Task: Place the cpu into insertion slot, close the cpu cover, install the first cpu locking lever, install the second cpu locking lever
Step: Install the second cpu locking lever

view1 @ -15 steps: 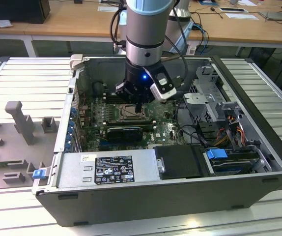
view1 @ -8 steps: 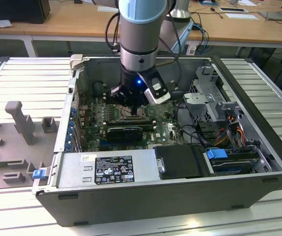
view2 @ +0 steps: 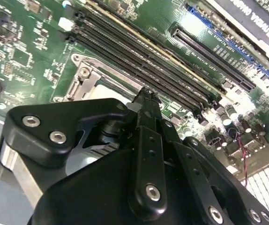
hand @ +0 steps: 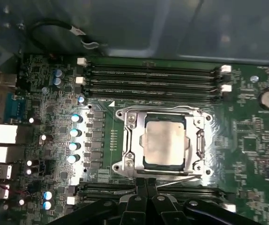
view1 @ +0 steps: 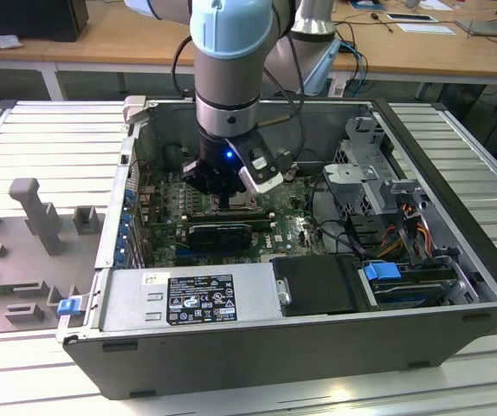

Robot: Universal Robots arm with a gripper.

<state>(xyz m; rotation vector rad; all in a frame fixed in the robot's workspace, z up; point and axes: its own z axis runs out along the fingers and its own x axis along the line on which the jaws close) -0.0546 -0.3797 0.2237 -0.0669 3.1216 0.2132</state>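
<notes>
CPU [hand: 165, 142]: flat square chip, matte silvery face, seated in the insertion slot [hand: 130, 119] under the closed CPU cover [hand: 199, 140], a thin silver frame. Gripper [hand: 146, 183] at its 6 o'clock edge, black fingers [view2: 146, 101] pressed together, holding nothing

The cpu [hand: 165, 141] sat in the insertion slot [hand: 130, 140], the cpu cover [hand: 196, 123] apparently down around it, just ahead of the end effector [hand: 146, 185], whose fingertips were together.

A ribbed grey metal worktable [view1: 49, 139] fills the foreground. Behind it runs a long wooden desk [view1: 119, 39] on white legs, strewn with papers [view1: 426, 28] and cables [view1: 361, 61].
</notes>
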